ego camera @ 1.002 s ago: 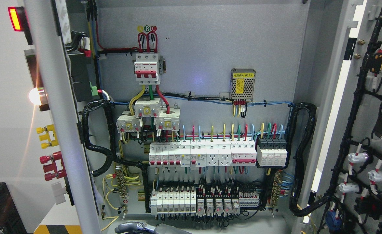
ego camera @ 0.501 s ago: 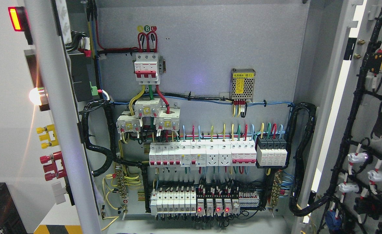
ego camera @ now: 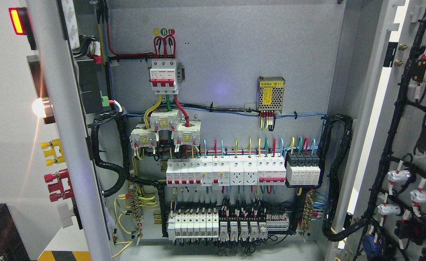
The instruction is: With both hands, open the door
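Note:
The grey electrical cabinet stands with both doors swung open. The left door [ego camera: 58, 145] shows edge-on at the picture's left, with yellow and red terminals on its outer face. The right door [ego camera: 409, 108] is swung out at the right, and its inner face carries black cable bundles and white lamp holders. Between them the back panel [ego camera: 234, 47] is in full view with breakers, sockets and coloured wires. Neither of my hands nor arms shows anywhere in the head view.
A red breaker [ego camera: 164, 76] sits at the upper middle of the panel. A perforated metal power supply [ego camera: 270, 93] hangs at the right. White breaker rows [ego camera: 227, 172] run below. A lit red lamp [ego camera: 17, 20] and a glowing white lamp [ego camera: 39, 107] are on the left door.
A grey arm part seen at the bottom edge one second ago has dropped out of view. Small red lights on the lower relay row lit half a second ago and are off now.

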Tool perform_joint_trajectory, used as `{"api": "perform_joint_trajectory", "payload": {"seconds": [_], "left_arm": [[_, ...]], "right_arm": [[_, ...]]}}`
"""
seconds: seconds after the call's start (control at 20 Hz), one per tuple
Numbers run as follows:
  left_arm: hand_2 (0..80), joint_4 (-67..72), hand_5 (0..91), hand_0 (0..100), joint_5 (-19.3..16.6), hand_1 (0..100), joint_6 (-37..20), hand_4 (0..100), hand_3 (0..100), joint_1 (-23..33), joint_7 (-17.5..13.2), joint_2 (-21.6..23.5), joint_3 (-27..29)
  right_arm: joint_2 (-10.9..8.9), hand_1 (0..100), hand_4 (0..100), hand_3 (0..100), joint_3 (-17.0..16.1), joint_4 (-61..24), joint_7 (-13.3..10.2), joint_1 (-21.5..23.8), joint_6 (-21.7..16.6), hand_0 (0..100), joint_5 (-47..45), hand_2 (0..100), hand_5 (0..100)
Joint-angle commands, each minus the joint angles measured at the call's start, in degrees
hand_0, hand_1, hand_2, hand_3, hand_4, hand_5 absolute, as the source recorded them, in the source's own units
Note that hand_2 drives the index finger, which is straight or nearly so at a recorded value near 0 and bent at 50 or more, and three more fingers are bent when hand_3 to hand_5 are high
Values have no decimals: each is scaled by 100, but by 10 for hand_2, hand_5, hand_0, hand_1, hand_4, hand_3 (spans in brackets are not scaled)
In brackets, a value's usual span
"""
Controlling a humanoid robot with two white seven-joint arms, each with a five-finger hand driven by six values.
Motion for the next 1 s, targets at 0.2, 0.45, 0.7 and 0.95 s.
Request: {"api": "perform_joint_trajectory", "payload": {"seconds": [0.2,0.45,0.7,0.95], "left_arm": [[0,-132,0,0,-1,0,1,0,0,2,-2,-114,0],[0,-141,0,0,-1,0,1,0,0,2,-2,-123,0],[0,-141,0,0,8,0,1,0,0,-7,7,-114,0],[0,-158,0,0,8,0,1,0,0,-7,7,-114,0]], "right_arm": [[614,0,0,0,61,12,-10,-13,17,191,56,0,0],[623,0,0,0,70,144,-10,-74,17,191,57,0,0],[720,0,0,0,70,276,-10,-154,17,191,65,0,0],[711,0,0,0,298,276,-10,-154,17,191,65,0,0]]}}
